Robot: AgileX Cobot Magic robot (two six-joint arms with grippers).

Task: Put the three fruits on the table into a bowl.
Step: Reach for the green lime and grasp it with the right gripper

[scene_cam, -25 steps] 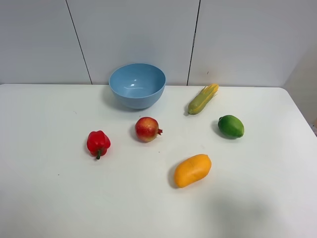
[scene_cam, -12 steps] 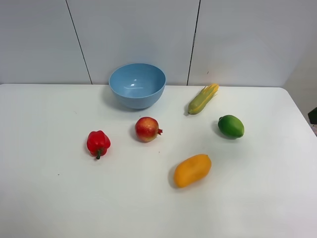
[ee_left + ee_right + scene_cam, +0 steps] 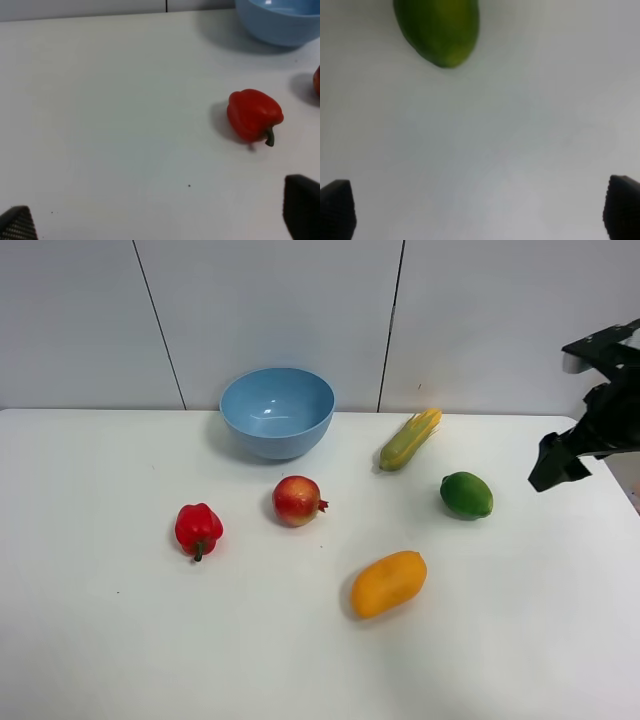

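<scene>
Your right gripper (image 3: 550, 468), jaws spread wide, hangs to the right of the lime (image 3: 466, 494), with corn (image 3: 410, 439) and mango (image 3: 388, 583) lying nearby.

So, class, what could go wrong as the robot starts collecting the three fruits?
The glossy green oval fruit may roll away from the open right gripper, since it looks smooth and rounded. The yellow-green corn cob lies near the path to the light-blue plastic bowl, so a low carry might knock it.
</scene>
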